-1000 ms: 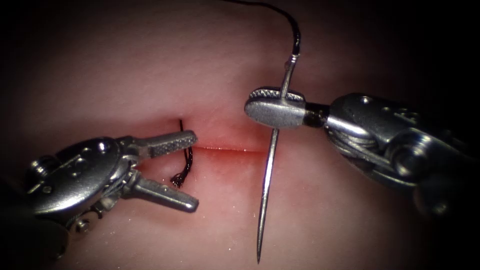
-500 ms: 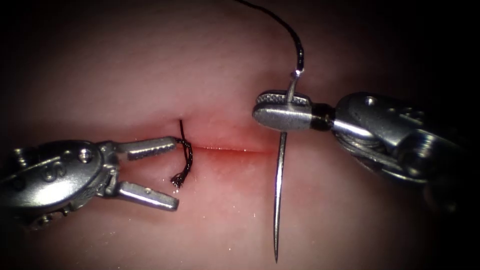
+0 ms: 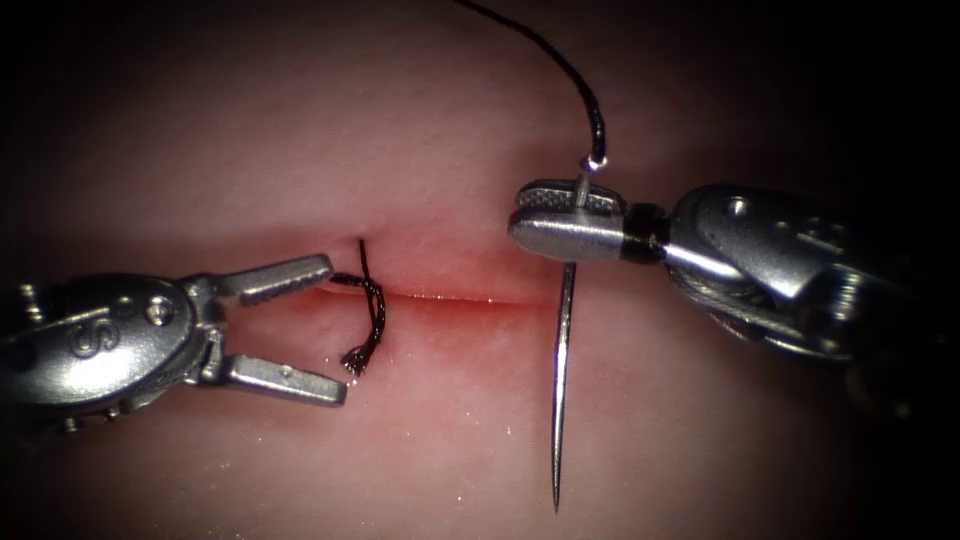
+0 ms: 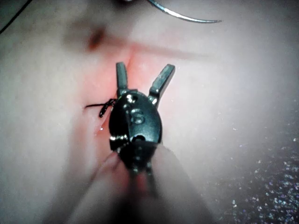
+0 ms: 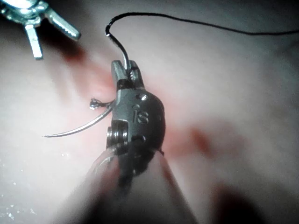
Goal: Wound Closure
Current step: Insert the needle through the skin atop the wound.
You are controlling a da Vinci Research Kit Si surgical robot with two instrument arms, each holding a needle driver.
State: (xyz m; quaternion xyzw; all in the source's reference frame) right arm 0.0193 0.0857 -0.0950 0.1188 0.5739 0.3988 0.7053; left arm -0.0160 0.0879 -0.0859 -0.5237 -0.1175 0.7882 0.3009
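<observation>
The tissue [image 3: 300, 140] has a short cut [image 3: 450, 297] rimmed with red fluid. At the cut's left end sits a tied black stitch [image 3: 372, 312] with a frayed cut end. My left tool [image 3: 335, 328] lies left of the stitch, jaws open and holding nothing; its upper jaw is close to the stitch. My right tool [image 3: 568, 222] is shut on the needle [image 3: 560, 400] near its tail. The needle hangs across the cut's right end with its tip free, not in the tissue. Thread [image 3: 560, 60] runs up from the tail. The open left tool [image 4: 142, 77] and the right tool [image 5: 126, 72] on the needle [image 5: 84, 126] also show.
The black thread [image 5: 187, 21] trails away from the needle's tail over the tissue. The left tool [image 5: 42, 23] appears in the right wrist view, and the needle's curve [image 4: 187, 17] in the left wrist view.
My left tool has drawn back to the left, away from the stitch, jaws still open. The right tool has shifted a little right with the needle, still gripped near its tail.
</observation>
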